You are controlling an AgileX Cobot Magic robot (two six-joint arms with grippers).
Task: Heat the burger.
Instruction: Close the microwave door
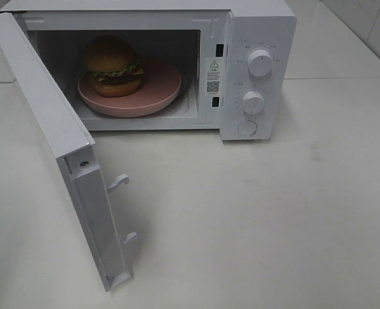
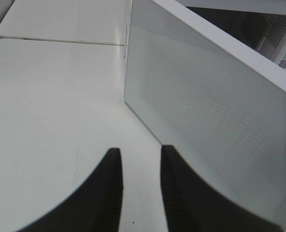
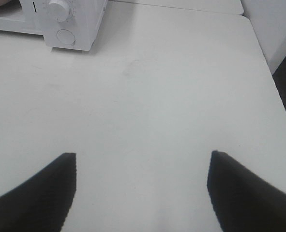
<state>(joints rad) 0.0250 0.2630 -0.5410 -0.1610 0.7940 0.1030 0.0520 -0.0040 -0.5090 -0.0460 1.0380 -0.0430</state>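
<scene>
The burger (image 1: pixel 114 65), a glossy golden-brown bun over green lettuce and a dark patty, sits on a pink plate (image 1: pixel 164 90) inside the open microwave (image 1: pixel 260 38). Left gripper (image 2: pixel 141 150) narrowly parted, right gripper (image 3: pixel 143 154) wide apart, both empty.

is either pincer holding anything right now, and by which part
Nothing is held. The left pincer and right pincer both gape empty; the burger sits on the pink plate in the microwave.
</scene>
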